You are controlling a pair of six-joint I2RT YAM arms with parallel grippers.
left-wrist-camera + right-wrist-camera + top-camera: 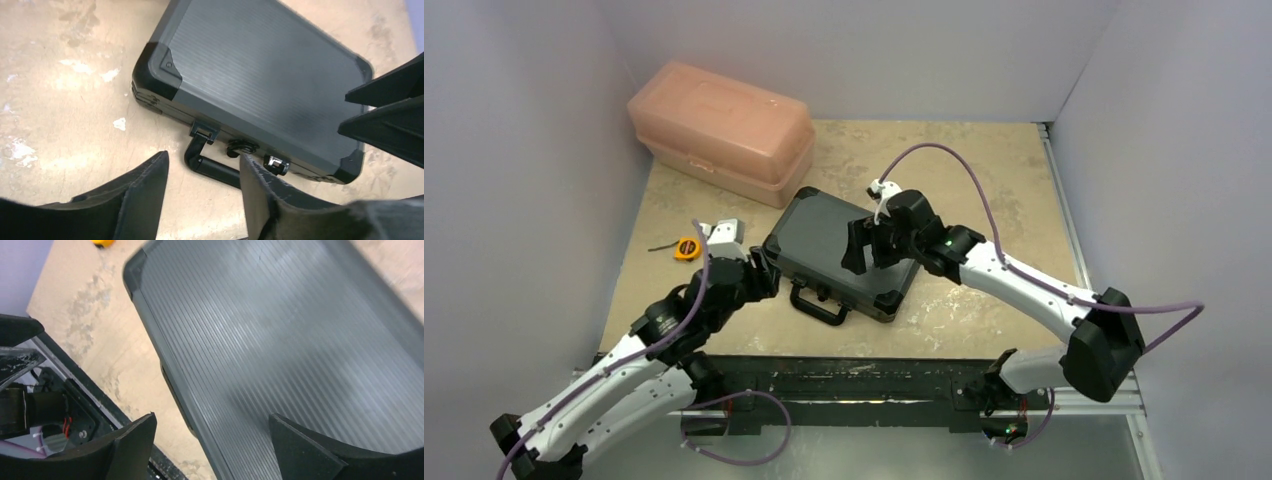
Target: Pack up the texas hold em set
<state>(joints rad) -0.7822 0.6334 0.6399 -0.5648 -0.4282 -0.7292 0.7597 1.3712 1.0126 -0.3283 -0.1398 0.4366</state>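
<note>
- Briefcase (819,235) lies shut at the centre of the table (984,170), handle (818,303) towards the near edge.
- Left gripper (766,275): jaws apart, empty, beside the handle.
- Right gripper (864,248): jaws apart, empty, over the lid (280,340), probably drawing back from it.

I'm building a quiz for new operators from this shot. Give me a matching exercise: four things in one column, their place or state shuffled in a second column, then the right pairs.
Things:
1. black briefcase
2. pink plastic box
3. yellow tape measure
4. right gripper

Place or state:
A. far left corner of the table
B. over the briefcase lid, jaws apart
C. shut, lying flat mid-table
D. on the table, left of the briefcase

Pairs: 1-C, 2-A, 3-D, 4-B
</note>
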